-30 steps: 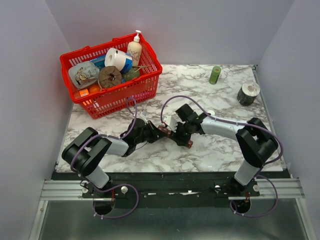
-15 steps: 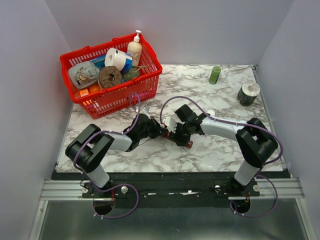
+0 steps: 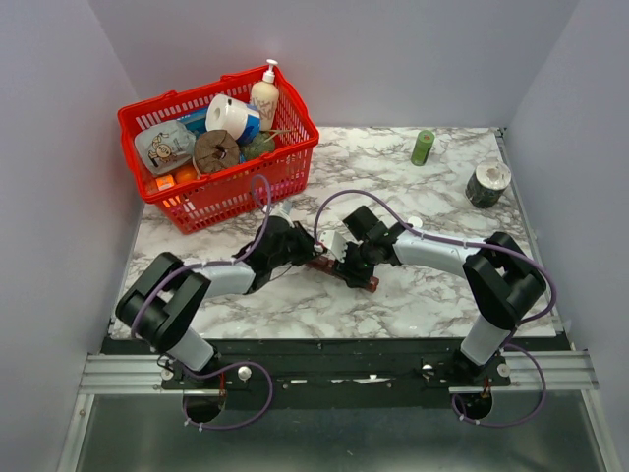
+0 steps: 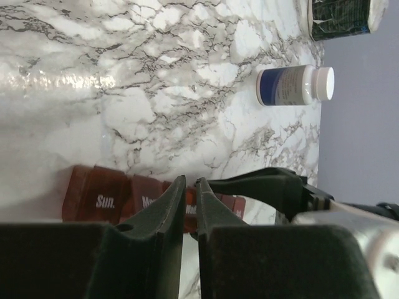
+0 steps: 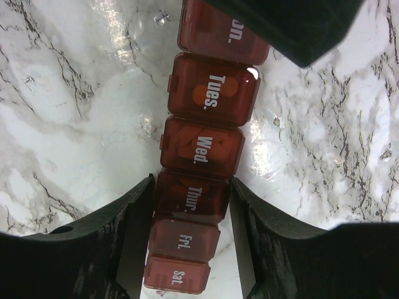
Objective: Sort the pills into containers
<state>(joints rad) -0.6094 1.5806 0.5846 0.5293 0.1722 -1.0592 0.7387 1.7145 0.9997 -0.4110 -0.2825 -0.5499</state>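
The containers are a dark red-brown pill organizer strip [image 3: 346, 271] lying on the marble table, its lids marked Sun. to Sat. [image 5: 202, 149]. Orange pills [image 5: 211, 94] show through the Tues. and Wed. lids. My right gripper [image 5: 192, 199] is shut on the strip, one finger against each side of the Thur. compartment. My left gripper [image 4: 189, 182] has its jaws almost together, holding nothing that I can see. Its tips are at the strip's Sun./Mon. end [image 4: 118, 193]. It shows as a dark block in the right wrist view [image 5: 293, 25].
A red mesh basket [image 3: 280, 165] full of household items stands at the back left. A slim green bottle [image 3: 423, 147] and a dark roll [image 3: 487, 183] stand at the back right. A white pill bottle with a blue label [image 4: 293, 86] lies behind the right arm.
My left arm has swung its gripper a little farther back and up at the strip's left end. The right gripper and the strip have stayed put.
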